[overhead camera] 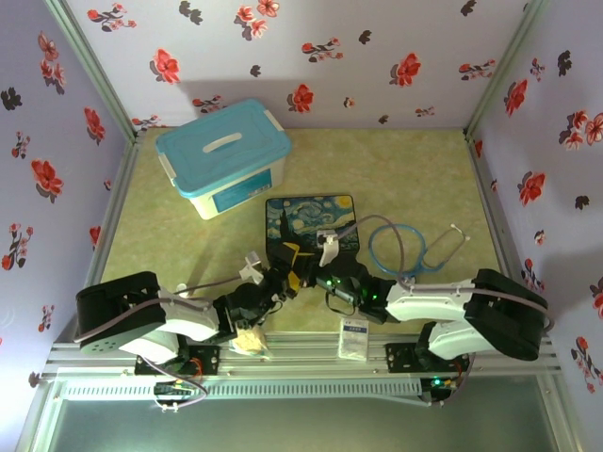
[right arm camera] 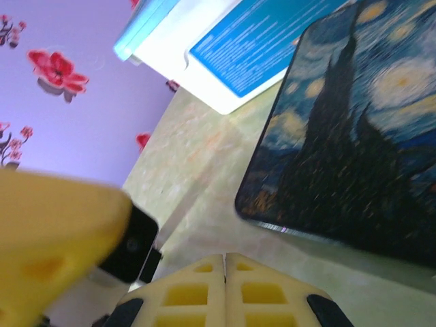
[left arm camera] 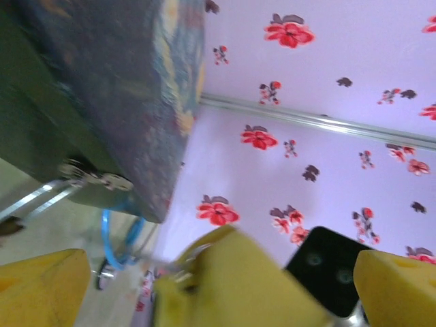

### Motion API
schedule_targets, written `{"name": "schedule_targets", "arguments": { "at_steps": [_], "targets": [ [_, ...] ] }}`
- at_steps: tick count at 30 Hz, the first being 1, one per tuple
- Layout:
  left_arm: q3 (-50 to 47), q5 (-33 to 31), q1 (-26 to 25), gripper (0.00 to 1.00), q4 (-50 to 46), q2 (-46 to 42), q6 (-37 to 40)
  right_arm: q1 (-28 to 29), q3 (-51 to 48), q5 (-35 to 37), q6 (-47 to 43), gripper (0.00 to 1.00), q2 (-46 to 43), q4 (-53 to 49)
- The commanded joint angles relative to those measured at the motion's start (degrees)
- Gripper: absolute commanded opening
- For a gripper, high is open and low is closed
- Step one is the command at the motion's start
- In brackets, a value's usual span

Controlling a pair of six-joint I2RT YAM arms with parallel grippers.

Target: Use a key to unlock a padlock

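The right gripper [right arm camera: 225, 276] is closest in its wrist view, its yellow fingers pressed flat together along one seam. The left gripper [left arm camera: 223, 272] has its fingers spread wide to the two lower corners of its own view, and yellow fingers of the right gripper sit in the gap between them. The two grippers meet well above the table [overhead camera: 188, 245], just before the near edge of the painted tin box [overhead camera: 311, 221]; where the padlock and the key lie there I cannot tell. Right of the tin lies a blue stethoscope [overhead camera: 415, 247]. Farther back on the left stands a white tub with a blue lid [overhead camera: 222, 155]
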Motion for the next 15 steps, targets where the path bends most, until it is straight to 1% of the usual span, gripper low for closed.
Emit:
{"name": "schedule_targets", "arguments": {
  "at_steps": [1,4,8,15],
  "targets": [
    [0.6,-1.7,-0.5,0.93,4.2,-1.6,2.4,0.8,-1.9,-0.3,1.4,0.01,0.6,4.6],
    [0.2,-2.0,-0.4,0.87,4.0,-2.5,3.3,0.7,-2.6,0.4,1.9,0.01,0.3,5.3],
    [-0.9,-2.4,-0.4,0.83,4.0,-2.1,2.6,1.1,-3.1,0.3,1.8,0.01,-0.4,4.7],
    [-1.6,-3.0,-0.4,0.67,4.0,-1.8,4.3,1.4,-4.3,1.0,1.9,0.01,-2.3,2.5]
  ]
}}
